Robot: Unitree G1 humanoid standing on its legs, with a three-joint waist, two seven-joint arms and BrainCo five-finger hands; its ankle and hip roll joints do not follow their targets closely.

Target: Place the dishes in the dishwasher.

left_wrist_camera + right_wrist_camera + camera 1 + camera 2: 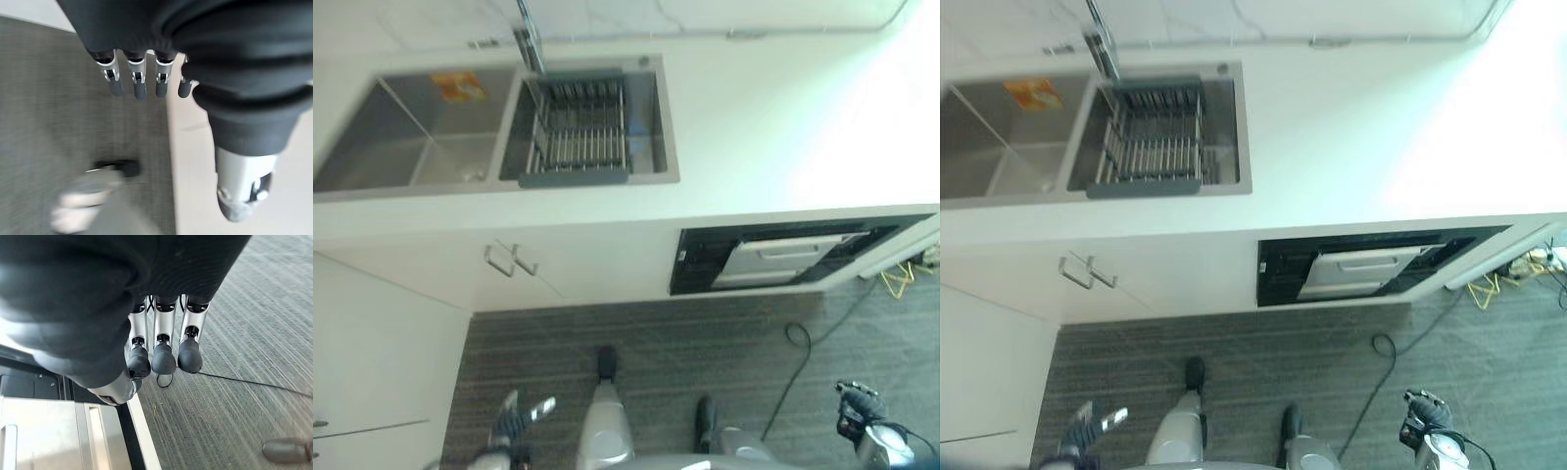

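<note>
the robot is standing in front of a white counter (754, 127) with a double steel sink (421, 137) set into it. in the right basin a dark dish rack (576, 135) with metal bars is sitting, and i cannot tell if any dishes are lying inside it. an orange and yellow thing (458, 86) is lying at the far edge of the left basin, and the tap (530, 39) is rising between the two basins. below the counter, to the right of the sink, the dishwasher (793, 259) is showing in a black opening, with its pale door seeming partly lowered. two handles (509, 259) are sticking out of the white cabinet front under the sink.

the left hand (137, 81) is hanging low over the grey striped carpet (656, 352), its fingers straight and relaxed and carrying nothing. the right hand (164, 350) is hanging near the dishwasher front, above the carpet, its fingers curled nearly shut and holding nothing. both hands are well apart from the sink and the rack.
</note>
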